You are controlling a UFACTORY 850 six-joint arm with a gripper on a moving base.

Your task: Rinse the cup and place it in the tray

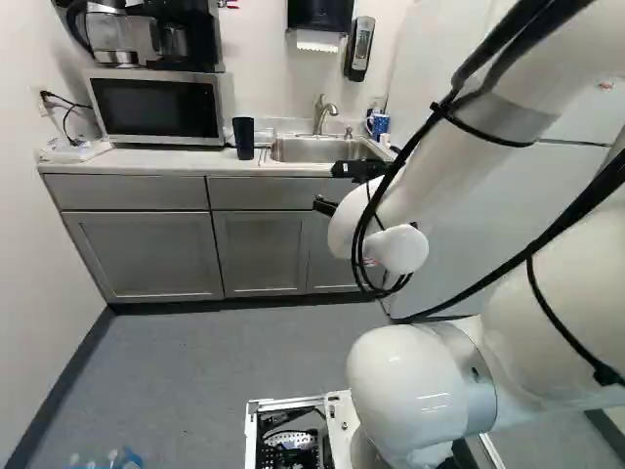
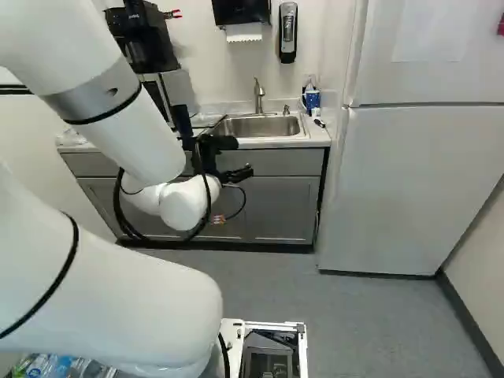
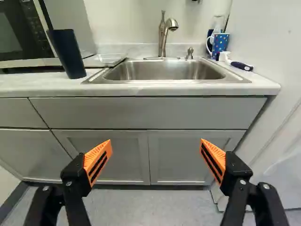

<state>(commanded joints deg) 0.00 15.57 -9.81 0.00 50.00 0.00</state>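
- Currently, the black two-fingered gripper (image 2: 235,174) on the white arm (image 2: 185,201) is in front of the grey cabinets (image 3: 110,149), with the sink ahead of it at twelve o'clock.
- Its jaws are spread wide apart, their ribbed orange pads (image 3: 99,160) angled inward.
- The dark navy, tapered cup (image 3: 67,52) stands upright on the pale tabletop (image 3: 28,84), at about ten o'clock from the gripper and well apart from it.
- Between that cup and the stainless-steel sink (image 3: 162,69) lies a pale, shallow rectangular tray (image 3: 104,61), at the basin's ten o'clock.
- At the basin's twelve o'clock rises the curved, brushed-metal faucet (image 3: 163,37).
- Toward its two o'clock sits a blue mug with pale dots and a white handle (image 3: 220,43); just beside it, nearer the front, is a slim utensil with a dark handle (image 3: 241,66).
- The silver microwave with a black door (image 1: 158,107) occupies the tabletop at the cup's nine o'clock.
- A tall, pale refrigerator (image 2: 409,185) stands at the sink's four o'clock, beside the end of the cabinets.
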